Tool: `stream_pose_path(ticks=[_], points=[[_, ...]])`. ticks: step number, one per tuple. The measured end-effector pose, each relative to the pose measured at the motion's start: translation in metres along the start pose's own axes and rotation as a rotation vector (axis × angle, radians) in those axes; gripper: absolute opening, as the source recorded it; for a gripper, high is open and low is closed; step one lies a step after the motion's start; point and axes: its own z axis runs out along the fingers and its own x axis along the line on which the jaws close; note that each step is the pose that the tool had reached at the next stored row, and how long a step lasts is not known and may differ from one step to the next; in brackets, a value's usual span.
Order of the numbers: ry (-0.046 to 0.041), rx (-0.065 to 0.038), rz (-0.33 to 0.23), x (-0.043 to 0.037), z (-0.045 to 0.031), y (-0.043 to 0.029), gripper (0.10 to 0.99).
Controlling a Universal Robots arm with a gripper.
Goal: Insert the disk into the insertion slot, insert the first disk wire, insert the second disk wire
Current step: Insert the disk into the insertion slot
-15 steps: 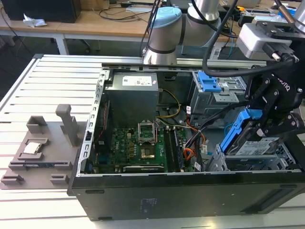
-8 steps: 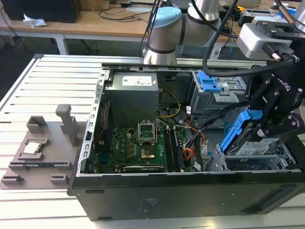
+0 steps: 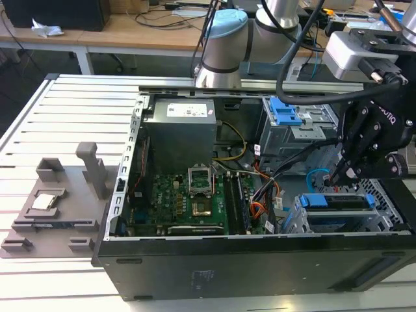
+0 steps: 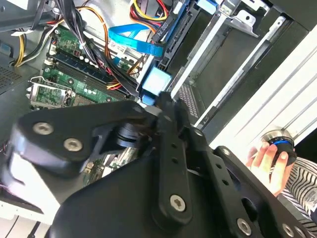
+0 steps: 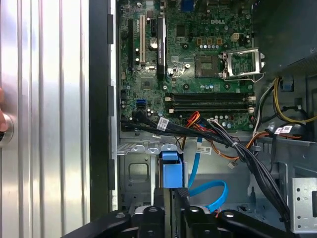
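The disk lies in its bright blue carrier inside the insertion slot, the low perforated grey cage at the exterior view's right. The carrier's blue tab shows in both wrist views. My gripper hangs just above the tab end of the disk, its black fingers close together. What lies between them is hidden. A blue flat wire loops beside the fingers, and a thin black wire runs up to them.
The open case holds a green motherboard, a grey power supply and a taller cage with a blue latch. Black and orange wire bundles cross beside the slot. A grey fixture plate lies outside. A person's hand rests on a round knob.
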Motion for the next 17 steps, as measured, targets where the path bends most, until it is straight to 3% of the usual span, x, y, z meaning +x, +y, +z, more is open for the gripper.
stream_pose_path(ticks=[2, 4, 9, 12, 13, 17], points=[[0.0003, 0.000, 0.000, 0.0000, 0.0000, 0.0000, 0.106], [0.0006, 0.000, 0.000, -0.0001, 0.0001, -0.0005, 0.106], [0.0007, -0.006, 0.000, -0.0004, 0.0071, -0.0197, 0.106], [0.0008, -0.008, 0.000, -0.0005, 0.0152, -0.0285, 0.106], [0.0007, -0.008, 0.000, 0.0001, 0.0215, -0.0340, 0.106], [0.0008, -0.008, 0.000, 0.0000, 0.0227, -0.0372, 0.106]])
